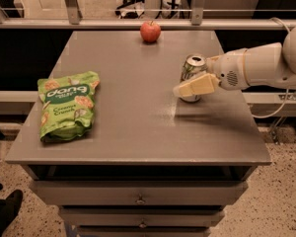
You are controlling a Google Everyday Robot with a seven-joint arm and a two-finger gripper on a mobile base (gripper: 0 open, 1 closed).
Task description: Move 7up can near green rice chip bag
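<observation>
The can (pixel 192 69) is seen upright on the right part of the table (pixel 133 132), in its far half. The gripper (pixel 188 85) is found right at it, held there on a white arm (pixel 259 65) that is extended low over the table's right edge; a cream-coloured part of the gripper is laid across the near side of the can's lower body, so that the base is partly hidden; whether the can is clasped or not cannot be told, since the gripper's far side is hidden behind the can. The bag (pixel 66 107) is laid flat on the left part of the table, close to the left edge and somewhat nearer than the can, with its long axis running roughly near to far; it is well apart from the can, with bare tabletop between them. The coming move is judged to turn on this: the bag lies to the left of the gripper and a little nearer, so the can is to be carried leftward and slightly toward the near edge, away from the arm's root; the can's long axis is vertical and is best kept so. The apple (pixel 150 31) is set at the far edge, well off the line between can and bag, and is not expected to interfere; the task is judged to be at the grasping step.
</observation>
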